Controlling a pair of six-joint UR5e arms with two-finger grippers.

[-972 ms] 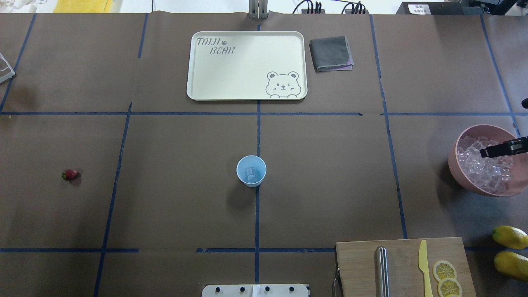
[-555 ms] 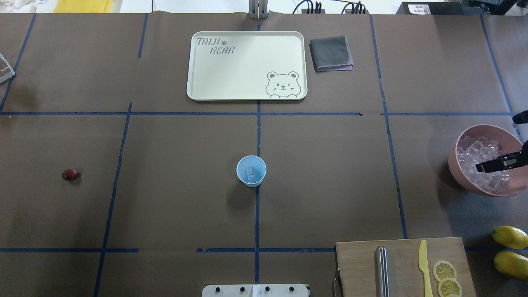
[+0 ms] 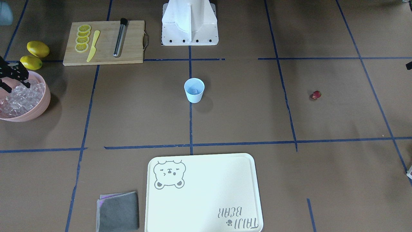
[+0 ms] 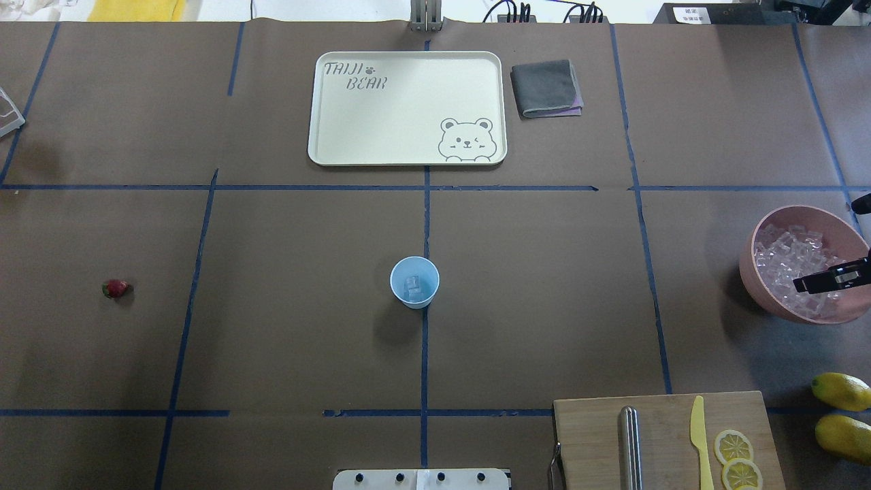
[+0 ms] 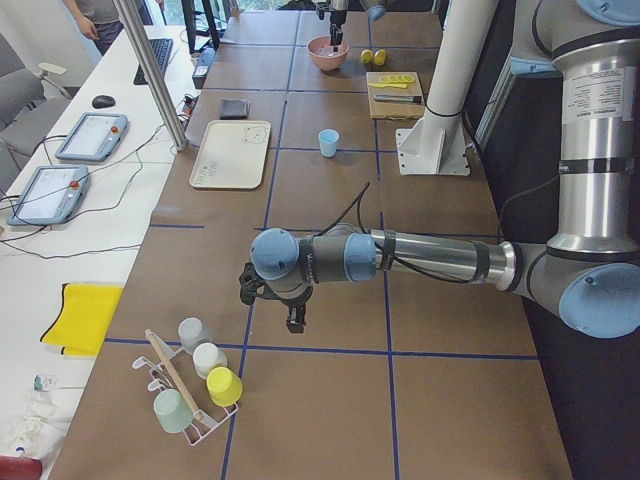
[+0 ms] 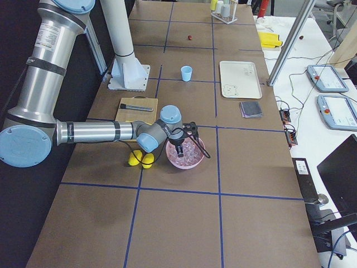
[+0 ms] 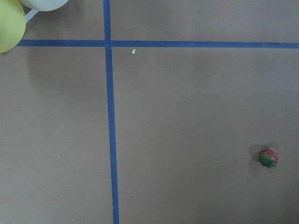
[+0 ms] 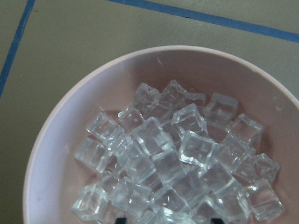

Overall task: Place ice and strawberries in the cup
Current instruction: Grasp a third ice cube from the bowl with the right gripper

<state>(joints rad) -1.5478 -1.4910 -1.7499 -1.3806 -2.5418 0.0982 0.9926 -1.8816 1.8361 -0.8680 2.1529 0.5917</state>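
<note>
The light-blue cup (image 4: 414, 282) stands upright at the table's middle with one ice cube (image 4: 413, 284) inside; it also shows in the front view (image 3: 194, 90). More ice (image 8: 187, 144) fills the pink bowl (image 4: 752, 252) at the right edge. My right gripper (image 4: 822, 278) hangs open just over that ice, its fingertips (image 8: 122, 219) spread at the bottom of the right wrist view, holding nothing. The strawberry (image 4: 116, 288) lies alone on the far left; the left wrist view shows it low right (image 7: 268, 157). My left gripper (image 5: 290, 315) hovers beyond it; it is open.
A cream tray (image 4: 407, 156) and a folded grey cloth (image 4: 546, 88) lie at the back. A cutting board (image 4: 592, 435) with a metal rod, yellow knife and lemon slices sits front right, two lemons (image 4: 842, 412) beside it. A cup rack (image 5: 195, 385) stands at the left end.
My right gripper has shifted over the bowl toward the robot's side, still open. The cup and strawberry have not moved.
</note>
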